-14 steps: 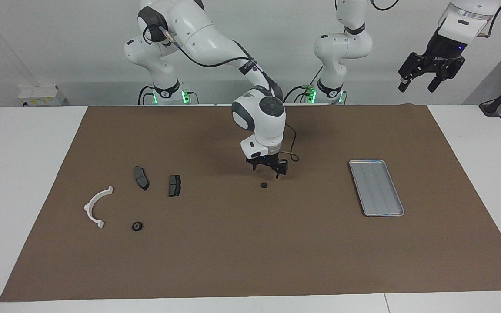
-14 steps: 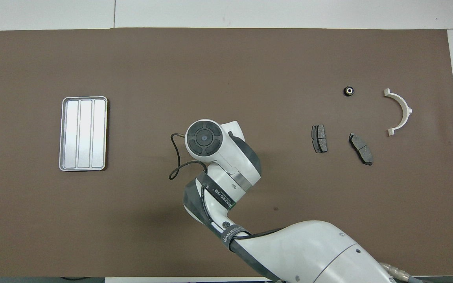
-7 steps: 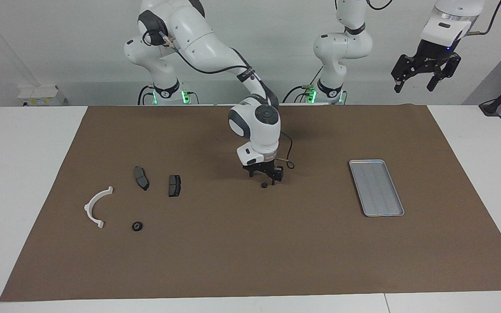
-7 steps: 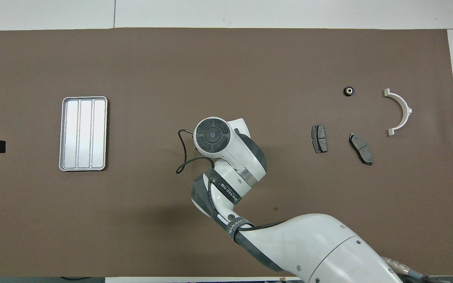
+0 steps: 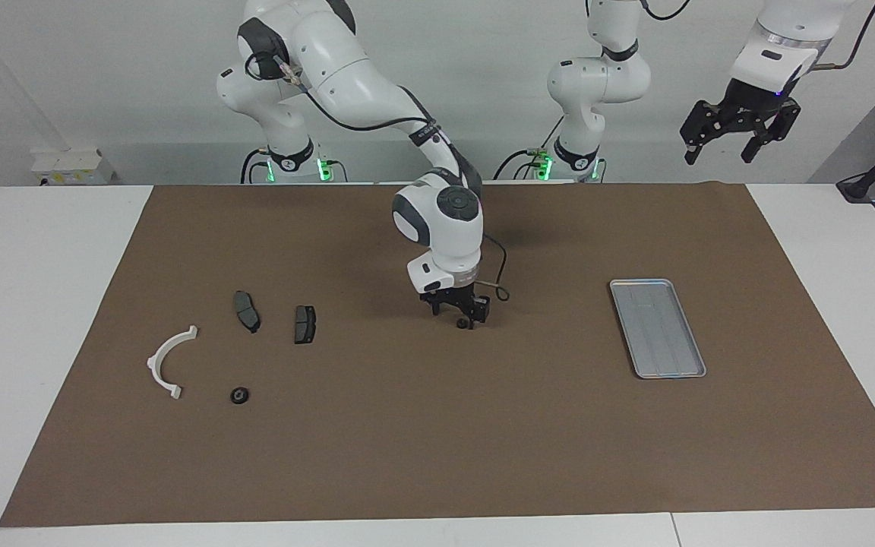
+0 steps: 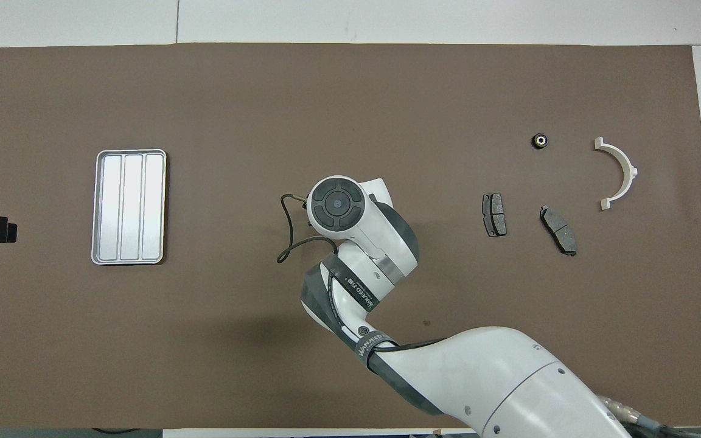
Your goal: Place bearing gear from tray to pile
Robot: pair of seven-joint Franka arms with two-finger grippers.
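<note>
A small dark bearing gear (image 5: pixel 462 324) lies on the brown mat at mid-table, off the tray. My right gripper (image 5: pixel 461 317) is down at the mat with its fingers still apart on either side of this gear; in the overhead view its wrist (image 6: pixel 336 205) hides both. The silver tray (image 5: pixel 658 327) (image 6: pixel 128 207) lies toward the left arm's end with nothing in it. The pile lies toward the right arm's end: a white half-ring bracket (image 5: pixel 167 360) (image 6: pixel 620 173) and two dark brake pads (image 5: pixel 247 311) (image 5: pixel 304 324). My left gripper (image 5: pixel 716 157) waits open, raised high off the mat.
A second small dark gear (image 5: pixel 239 395) (image 6: pixel 540 140) lies on the mat beside the white bracket, farther from the robots than the brake pads (image 6: pixel 494 214) (image 6: pixel 558 229). The brown mat (image 5: pixel 437 441) covers most of the white table.
My right gripper came down and shifted a little toward the pile until its fingers straddle the gear, and they have begun to narrow. My left gripper drifted slightly down and sideways.
</note>
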